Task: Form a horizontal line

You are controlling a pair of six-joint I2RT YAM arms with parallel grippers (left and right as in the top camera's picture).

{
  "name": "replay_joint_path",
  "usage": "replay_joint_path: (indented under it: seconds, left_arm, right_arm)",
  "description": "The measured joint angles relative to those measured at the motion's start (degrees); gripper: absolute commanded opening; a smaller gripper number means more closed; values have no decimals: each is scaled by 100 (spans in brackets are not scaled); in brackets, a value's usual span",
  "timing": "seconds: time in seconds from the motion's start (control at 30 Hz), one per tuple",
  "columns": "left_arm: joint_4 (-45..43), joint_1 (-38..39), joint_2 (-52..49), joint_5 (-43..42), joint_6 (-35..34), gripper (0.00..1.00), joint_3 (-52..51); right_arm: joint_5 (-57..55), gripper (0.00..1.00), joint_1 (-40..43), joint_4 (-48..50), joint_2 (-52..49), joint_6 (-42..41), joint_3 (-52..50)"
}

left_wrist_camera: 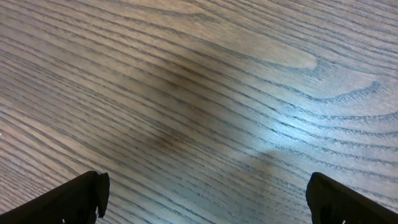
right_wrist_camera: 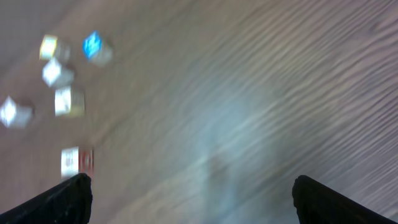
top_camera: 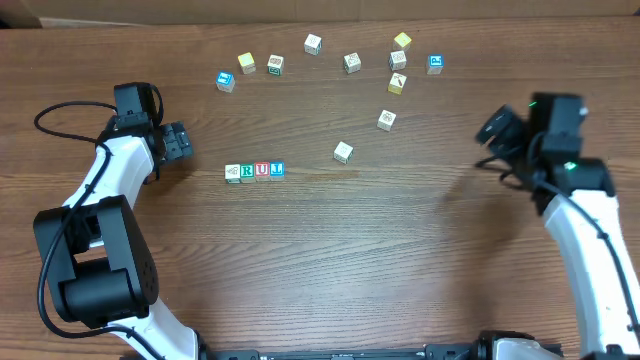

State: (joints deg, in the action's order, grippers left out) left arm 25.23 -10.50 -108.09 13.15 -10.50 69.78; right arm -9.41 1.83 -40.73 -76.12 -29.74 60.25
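The horizontal line (top_camera: 255,171) is a straight row of small touching letter cubes on the wooden table: a pale cube with a green mark, a green R, a red U and a blue letter. My left gripper (top_camera: 181,141) hangs open just up and left of the row, not touching it; its wrist view shows only bare wood between its wide-apart fingers (left_wrist_camera: 68,199). At the far right my right gripper (top_camera: 494,128) is open and empty, well away from the row. Its blurred wrist view shows dark fingers (right_wrist_camera: 62,202) over bare wood.
Loose cubes lie scattered along the back: a blue one (top_camera: 225,81), pale ones (top_camera: 246,63) (top_camera: 313,44), yellow ones (top_camera: 402,41) (top_camera: 397,83), another blue (top_camera: 435,64). Two more pale cubes (top_camera: 343,152) (top_camera: 387,120) sit nearer the middle. Blurred cubes (right_wrist_camera: 68,102) show at the right wrist view's left edge.
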Motion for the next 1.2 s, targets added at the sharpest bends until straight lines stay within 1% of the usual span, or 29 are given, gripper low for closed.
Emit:
replay_joint_path:
  seconds: [0.13, 0.4, 0.6, 0.77, 0.87, 0.97, 1.07, 1.2]
  left_arm:
    - [2, 0, 0, 0, 0, 100, 0]
    - [2, 0, 0, 0, 0, 100, 0]
    - [2, 0, 0, 0, 0, 100, 0]
    - [2, 0, 0, 0, -2, 100, 0]
    - [2, 0, 0, 0, 0, 100, 0]
    - [2, 0, 0, 0, 0, 100, 0]
    - [0, 0, 0, 0, 0, 100, 0]
    - [2, 0, 0, 0, 0, 100, 0]
  right_arm:
    - [0, 100, -387, -7, 372, 0, -568]
    - [2, 100, -693, -28, 780, -2, -1316]
    - [-7, 100, -713, 26, 1064, -4, -1447]
    - [-7, 100, -713, -240, 1222, 0, -1447]
    - [-9, 100, -713, -212, 1222, -2, -1473]
    - [-22, 100, -713, 79, 1224, -2, -1655]
    - [-52, 100, -713, 590, 1233, 28, -2098]
    - [114, 100, -713, 1862, 1300, 422, -2736]
